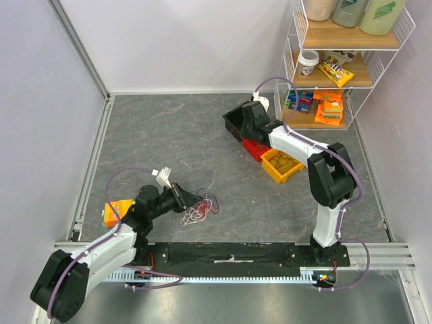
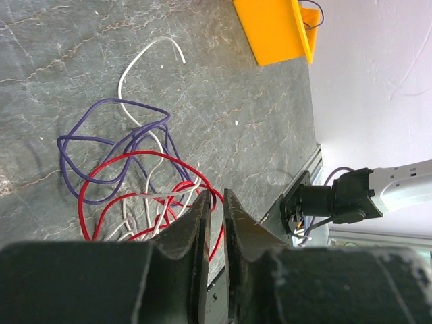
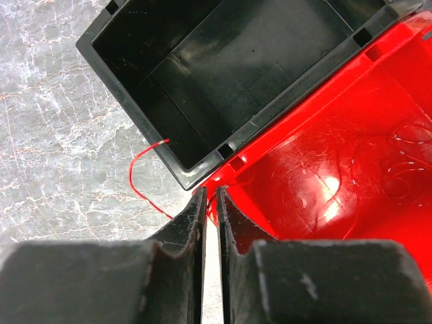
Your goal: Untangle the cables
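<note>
cables (image 2: 135, 154) partly hidden, red bin (image 3: 324, 169) cropped

Top: overhead, whole table (image 1: 169, 135). Left wrist: close over cables (image 1: 200, 210), shared with top. Right wrist: close on a red cable.

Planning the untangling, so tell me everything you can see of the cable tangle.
The cables are thin floppy wires, red, white and dark purple, looped loosely over one another in a small flat heap on the grey stone-look table. One white end curls free. The left gripper, nearly shut, meets the red loop at the heap's edge; a pinch is unclear.
</note>
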Available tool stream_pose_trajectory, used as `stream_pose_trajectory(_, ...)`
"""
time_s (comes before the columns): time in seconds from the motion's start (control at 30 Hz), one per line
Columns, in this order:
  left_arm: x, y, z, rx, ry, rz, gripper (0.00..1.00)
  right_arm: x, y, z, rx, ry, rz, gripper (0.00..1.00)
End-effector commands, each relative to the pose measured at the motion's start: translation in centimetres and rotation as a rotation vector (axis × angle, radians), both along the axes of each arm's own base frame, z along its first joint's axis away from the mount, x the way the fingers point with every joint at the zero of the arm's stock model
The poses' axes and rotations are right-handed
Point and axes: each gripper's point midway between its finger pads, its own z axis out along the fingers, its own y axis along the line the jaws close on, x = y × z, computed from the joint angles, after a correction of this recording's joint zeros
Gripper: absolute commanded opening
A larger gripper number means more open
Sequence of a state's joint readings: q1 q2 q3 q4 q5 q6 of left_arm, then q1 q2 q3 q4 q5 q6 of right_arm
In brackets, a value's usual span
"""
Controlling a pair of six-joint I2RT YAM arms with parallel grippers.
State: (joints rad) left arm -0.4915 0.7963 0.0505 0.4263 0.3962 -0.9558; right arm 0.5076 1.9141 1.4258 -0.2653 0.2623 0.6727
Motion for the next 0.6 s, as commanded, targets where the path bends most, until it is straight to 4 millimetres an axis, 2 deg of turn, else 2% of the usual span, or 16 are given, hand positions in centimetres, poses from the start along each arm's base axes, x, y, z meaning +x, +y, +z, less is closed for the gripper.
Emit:
stream_pose_trajectory(0.0,-1.4,0.5,-2.6,0.021,0.03,-0.013,0.19,0.5,-0.2,2.5,0.029,-0.073,-0.025,0.12)
stream_pose_trajectory(0.13,-1.3,0.6,-2.5,0.021,0.026,-0.011,0.19,1.0,-0.2,2.2,0.035,-0.067,-0.02,0.01)
stream_pose_trajectory(0.23,-1.4,0.6,-2.6,0.02,0.027,-0.012,0.19,0.9,-0.5,2.0,0.022,-0.064,-0.024,0.0)
stream_pose_trajectory(0.43,-1.4,0.6,-2.6,0.022,0.03,-0.01,0.19,-0.2,-4.0,3.7,-0.059,-0.102,-0.077,0.0)
stream_pose_trajectory(0.57,-1.3,0.5,-2.5,0.02,0.029,-0.012,0.19,0.2,-7.0,3.5,-0.138,-0.106,-0.097,0.0)
